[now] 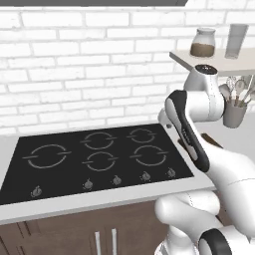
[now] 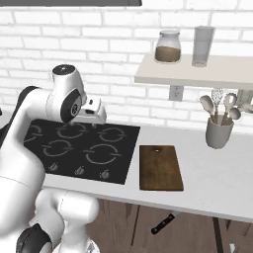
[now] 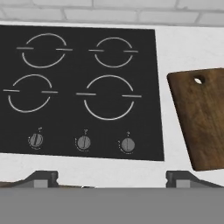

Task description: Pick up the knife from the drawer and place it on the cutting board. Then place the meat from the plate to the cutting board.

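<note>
the gripper (image 3: 111, 179) hangs over the cooktop's (image 3: 78, 87) front edge, jaws spread wide, holding nothing. the board (image 2: 160, 167) lies flat just right of the cooktop, bare counter (image 2: 212, 173) beyond it. the knife (image 2: 163, 223) lies below the counter edge in the open drawer; its blade is hard to make out. a cup (image 2: 219, 132) near the wall holds spoons and a whisk. on the shelf (image 2: 197, 71) stand a jar (image 2: 167, 47) of brown contents and a glass (image 2: 203, 46).

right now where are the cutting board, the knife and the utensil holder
cutting board (image 2: 160, 168), right base view, middle of its top face
knife (image 2: 162, 224), right base view, black handle, below the counter edge
utensil holder (image 2: 219, 133), right base view, grey cup wall
</note>
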Motion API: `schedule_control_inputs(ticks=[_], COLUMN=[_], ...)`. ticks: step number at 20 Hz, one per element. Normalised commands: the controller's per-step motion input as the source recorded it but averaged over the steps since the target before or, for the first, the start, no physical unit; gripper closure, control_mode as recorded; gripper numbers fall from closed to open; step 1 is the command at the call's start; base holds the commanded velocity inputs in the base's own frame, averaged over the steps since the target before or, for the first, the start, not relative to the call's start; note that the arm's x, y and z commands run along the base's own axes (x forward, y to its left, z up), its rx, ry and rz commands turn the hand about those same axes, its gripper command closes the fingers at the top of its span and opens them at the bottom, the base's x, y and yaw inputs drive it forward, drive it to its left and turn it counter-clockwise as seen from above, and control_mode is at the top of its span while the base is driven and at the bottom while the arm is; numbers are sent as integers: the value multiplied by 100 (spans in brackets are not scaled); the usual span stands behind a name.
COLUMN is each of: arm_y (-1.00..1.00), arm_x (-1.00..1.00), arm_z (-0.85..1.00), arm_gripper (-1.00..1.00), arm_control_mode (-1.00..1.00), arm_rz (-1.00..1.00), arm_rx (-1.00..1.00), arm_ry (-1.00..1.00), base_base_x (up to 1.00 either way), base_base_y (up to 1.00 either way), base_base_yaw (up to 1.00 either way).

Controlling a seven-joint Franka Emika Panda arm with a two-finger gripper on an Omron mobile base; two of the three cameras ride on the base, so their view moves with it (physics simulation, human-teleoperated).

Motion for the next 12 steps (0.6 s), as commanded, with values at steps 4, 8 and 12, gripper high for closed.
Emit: schedule_control_inputs(ticks=[4, 8, 12], arm_y=[0, 0, 0], arm_x=[0, -26, -56], arm_z=[0, -3, -4], arm_gripper=[-100, -100, -100], arm_control_mode=[-100, -100, -100], arm_rz=[0, -7, -26], arm_rx=[0, 0, 0], arm_ry=[2, 3, 8], base_base_x=[0, 0, 0], base_base_y=[0, 0, 0], base_base_yaw=[0, 0, 0])
